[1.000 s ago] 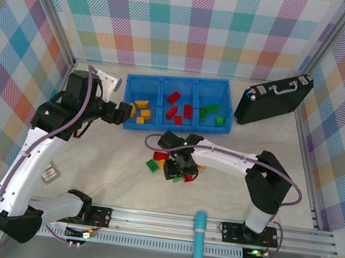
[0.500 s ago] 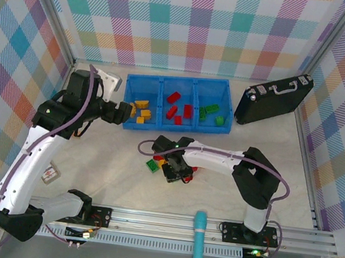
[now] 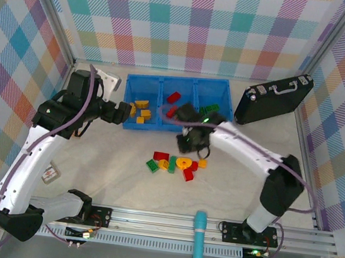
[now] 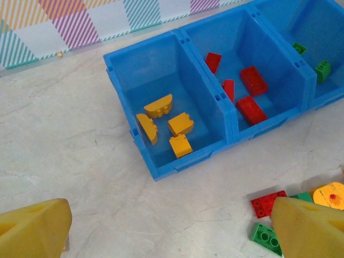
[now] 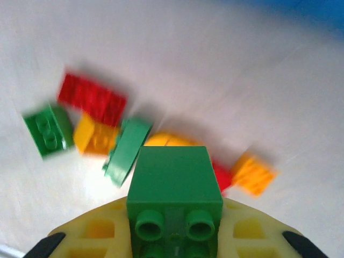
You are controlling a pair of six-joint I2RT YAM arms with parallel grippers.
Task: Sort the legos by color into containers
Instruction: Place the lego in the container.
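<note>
Green lego (image 5: 173, 177) pinched in right claw (image 3: 191, 143); transfer step; next, release over right-end compartment (image 3: 212, 95). Left claw (image 4: 172, 228) spread.

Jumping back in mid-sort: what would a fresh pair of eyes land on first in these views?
The green brick pinched in the right gripper, between the blue bin and the loose bricks, draws the eye first. The bin, at the back, holds yellow, red and green bricks in separate compartments. The loose bricks form a mixed cluster on the table in front of it.
</note>
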